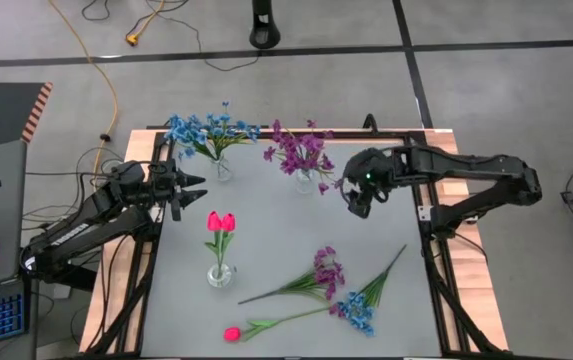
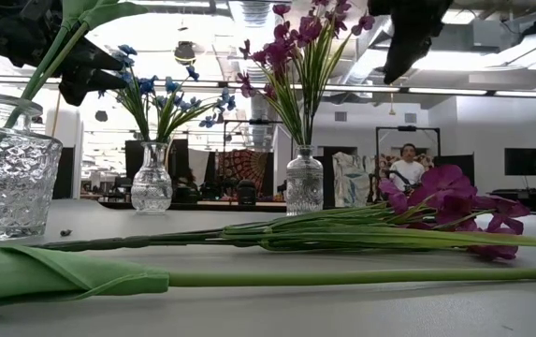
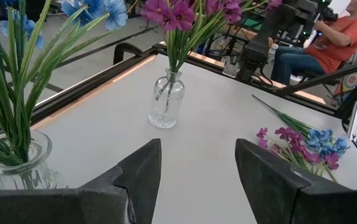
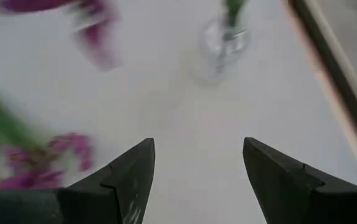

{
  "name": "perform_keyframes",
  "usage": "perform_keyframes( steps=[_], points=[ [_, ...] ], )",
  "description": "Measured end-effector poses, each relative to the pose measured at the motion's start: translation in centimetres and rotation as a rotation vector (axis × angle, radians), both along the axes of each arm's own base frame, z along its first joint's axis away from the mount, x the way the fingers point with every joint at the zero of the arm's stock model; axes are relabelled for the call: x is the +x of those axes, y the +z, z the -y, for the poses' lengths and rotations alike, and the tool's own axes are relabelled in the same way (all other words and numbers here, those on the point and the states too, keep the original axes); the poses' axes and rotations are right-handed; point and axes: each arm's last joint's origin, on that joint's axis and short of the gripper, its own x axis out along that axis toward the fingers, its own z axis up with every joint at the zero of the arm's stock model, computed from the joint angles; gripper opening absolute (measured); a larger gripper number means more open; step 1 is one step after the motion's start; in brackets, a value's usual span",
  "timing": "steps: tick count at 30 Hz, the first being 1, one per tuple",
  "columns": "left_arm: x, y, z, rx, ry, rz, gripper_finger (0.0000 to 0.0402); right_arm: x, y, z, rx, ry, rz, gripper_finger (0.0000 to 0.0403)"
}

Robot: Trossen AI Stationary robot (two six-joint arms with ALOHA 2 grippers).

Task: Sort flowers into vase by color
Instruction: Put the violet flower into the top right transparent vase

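Note:
Three glass vases stand on the grey table. One holds blue flowers (image 1: 211, 130) at the far left. One holds purple flowers (image 1: 303, 150) at the far middle. One holds pink-red tulips (image 1: 221, 223) near the left. Lying flat near the front are a purple stem (image 1: 318, 272), a blue stem (image 1: 358, 308) and a tulip stem (image 1: 232, 334). My left gripper (image 1: 194, 190) hangs open beside the blue vase (image 3: 16, 158), empty. My right gripper (image 1: 358, 205) hangs open above the table, to the right of the purple vase (image 1: 306, 181), empty.
Black frame rails and a wooden border (image 1: 466, 270) run along the table's sides. A person in an orange shirt (image 3: 334, 37) sits beyond the table. Bare grey surface (image 1: 286, 225) lies between the vases and the loose stems.

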Motion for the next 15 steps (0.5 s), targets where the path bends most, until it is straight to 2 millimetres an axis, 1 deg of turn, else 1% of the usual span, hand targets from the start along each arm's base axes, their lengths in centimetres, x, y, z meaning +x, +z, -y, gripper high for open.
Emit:
perform_keyframes(
  steps=[4, 10, 15],
  points=[
    [0.0, 0.0, 0.0, 0.0, 0.0, 0.0, 0.0192, 0.1, 0.0, -1.9, 0.064, 0.009, 0.019, 0.0272],
    [0.0, 0.0, 0.0, 0.005, -0.001, -0.001, 0.0192, 0.1, 0.0, -4.7, 0.078, 0.105, 0.033, 0.0272],
    [0.0, 0.0, 0.0, 0.006, -0.001, -0.002, 0.0192, 0.4, 0.4, -6.6, 0.129, 0.124, 0.109, 0.0272]
  ],
)
